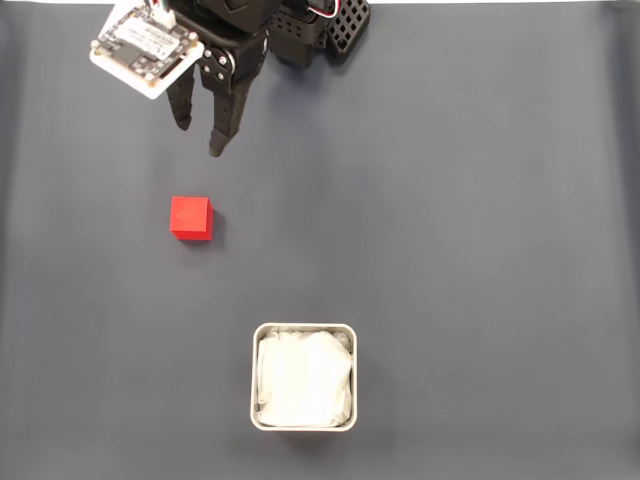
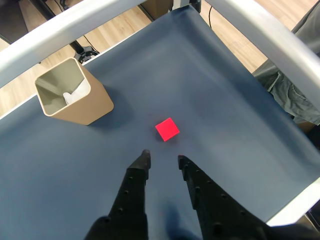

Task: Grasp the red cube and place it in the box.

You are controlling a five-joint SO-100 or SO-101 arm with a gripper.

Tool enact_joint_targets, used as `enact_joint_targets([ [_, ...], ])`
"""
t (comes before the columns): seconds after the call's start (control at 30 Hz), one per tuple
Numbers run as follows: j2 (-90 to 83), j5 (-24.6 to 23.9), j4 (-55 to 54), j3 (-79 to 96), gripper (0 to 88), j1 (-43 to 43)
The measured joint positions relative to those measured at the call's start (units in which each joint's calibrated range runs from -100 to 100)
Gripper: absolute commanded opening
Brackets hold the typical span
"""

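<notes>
Cube (image 1: 191,217) first, as the fixed view shows it: red, resting alone on the dark mat (image 1: 450,200), touching nothing. My gripper (image 1: 200,138) hangs above it in that picture, near the top edge, its two black fingers parted with nothing between them, tips pointing down toward the cube but well apart from it. A white circuit board (image 1: 146,46) rides on my wrist, up and left of the cube. The box (image 1: 304,376) sits below and to the right of the cube, well apart from it, lined with crumpled white material. Wrist view next: the cube (image 2: 167,129) lies just beyond my gripper (image 2: 162,160), slightly right of the gap between my fingertips, not touched. My jaws stand spread and empty. The box (image 2: 75,99) stands up and left of the cube, tan-sided here, its white lining showing inside.
</notes>
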Motion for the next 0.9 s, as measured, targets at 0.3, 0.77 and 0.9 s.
enact_joint_targets([
  [0.3,4.52,0.00,-2.07,0.00,21.2,2.00],
  [0.77,10.68,1.22,-13.05,2.44,24.3,3.19],
  [0.9,11.20,1.90,-16.47,4.88,24.7,3.49],
])
